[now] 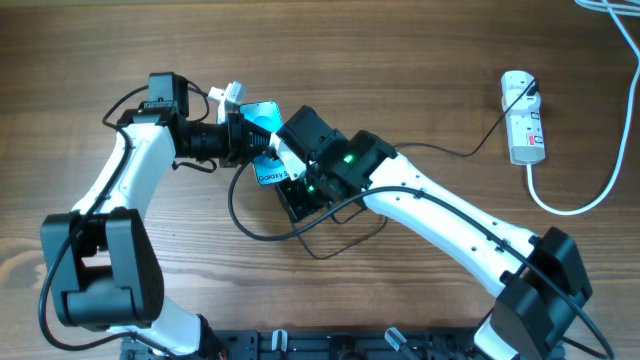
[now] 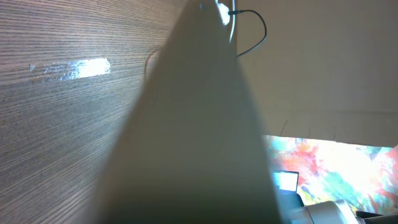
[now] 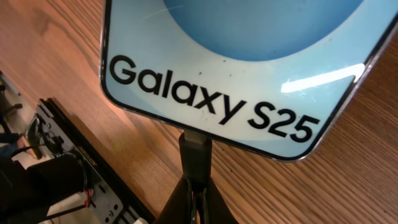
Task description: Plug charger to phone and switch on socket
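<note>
- Overhead: the phone [image 1: 266, 120] is held left of centre above the desk [image 1: 420, 60], caught between the two arms. The left gripper [image 1: 243, 135] holds it about its middle and the right gripper [image 1: 290, 172] meets its near, lettered end. The charger [image 1: 262, 232] trails in a black loop on the wood below them. The socket [image 1: 523, 118] lies well apart at the right edge, beside a thicker white cable [image 1: 590, 195].
- Left wrist: a pale blurred wedge fills the middle (most likely the phone, too close to focus). The left jaws are closed, and I judge they have the phone clamped, though the contact itself is hidden.
- Right wrist: the right jaws are pinched tight on the charger's dark connector [image 3: 194, 155], whose tip touches the middle of the phone's lower edge, just under the black "Galaxy S25" lettering. Whether it is fully seated I cannot tell.
- To do this step well: push straight along the phone's long axis, connector square to the port, no twist — the left arm braces against the push so the phone does not slide.
- The phone itself: slim, with rounded corners, a thin bright rim and a pale blue glossy screen that catches a glare streak — smooth enough to slip under a skewed push.
- The socket's switch looks untouched as yet.
</note>
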Motion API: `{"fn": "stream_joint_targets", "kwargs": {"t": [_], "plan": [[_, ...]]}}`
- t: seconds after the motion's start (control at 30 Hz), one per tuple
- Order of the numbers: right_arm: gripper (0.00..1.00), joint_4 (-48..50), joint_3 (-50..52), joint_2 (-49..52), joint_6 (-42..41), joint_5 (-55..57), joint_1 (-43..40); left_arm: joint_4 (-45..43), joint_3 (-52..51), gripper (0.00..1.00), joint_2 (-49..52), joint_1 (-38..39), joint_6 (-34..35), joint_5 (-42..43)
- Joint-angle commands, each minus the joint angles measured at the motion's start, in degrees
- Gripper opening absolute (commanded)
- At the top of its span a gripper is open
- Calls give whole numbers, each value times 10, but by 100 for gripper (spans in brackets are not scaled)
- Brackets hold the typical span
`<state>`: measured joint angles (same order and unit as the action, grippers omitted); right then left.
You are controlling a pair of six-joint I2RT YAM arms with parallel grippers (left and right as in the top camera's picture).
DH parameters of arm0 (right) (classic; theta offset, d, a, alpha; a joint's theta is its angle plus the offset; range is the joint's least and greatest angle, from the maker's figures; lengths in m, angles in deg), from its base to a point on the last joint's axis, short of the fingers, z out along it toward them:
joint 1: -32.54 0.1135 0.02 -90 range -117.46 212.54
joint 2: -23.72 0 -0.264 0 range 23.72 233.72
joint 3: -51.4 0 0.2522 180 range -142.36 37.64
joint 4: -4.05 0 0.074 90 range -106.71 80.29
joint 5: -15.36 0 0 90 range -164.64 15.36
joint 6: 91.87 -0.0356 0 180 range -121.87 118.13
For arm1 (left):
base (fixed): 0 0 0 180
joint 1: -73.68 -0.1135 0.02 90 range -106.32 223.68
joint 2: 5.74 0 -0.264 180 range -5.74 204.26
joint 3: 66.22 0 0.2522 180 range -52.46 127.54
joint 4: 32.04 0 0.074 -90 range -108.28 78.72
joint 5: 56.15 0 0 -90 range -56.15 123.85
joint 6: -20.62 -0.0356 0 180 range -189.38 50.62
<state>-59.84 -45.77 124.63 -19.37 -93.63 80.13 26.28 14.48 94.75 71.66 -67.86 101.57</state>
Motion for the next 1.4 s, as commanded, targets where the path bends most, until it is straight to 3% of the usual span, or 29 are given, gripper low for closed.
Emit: {"fn": "stream_joint_targets", "kwargs": {"t": [0.0,0.3,0.53,1.37], "plan": [[4,4,-10,4,-28,27,0,1,2,4,-14,0,-16,14],[4,52,-10,3,-70,24,-5,1,2,4,-14,0,-26,14],[4,62,-11,3,-35,21,-27,6,2,4,-14,0,-28,14],[4,112,-63,-28,-37,39,-49,68,2,4,-14,0,-56,25]]}}
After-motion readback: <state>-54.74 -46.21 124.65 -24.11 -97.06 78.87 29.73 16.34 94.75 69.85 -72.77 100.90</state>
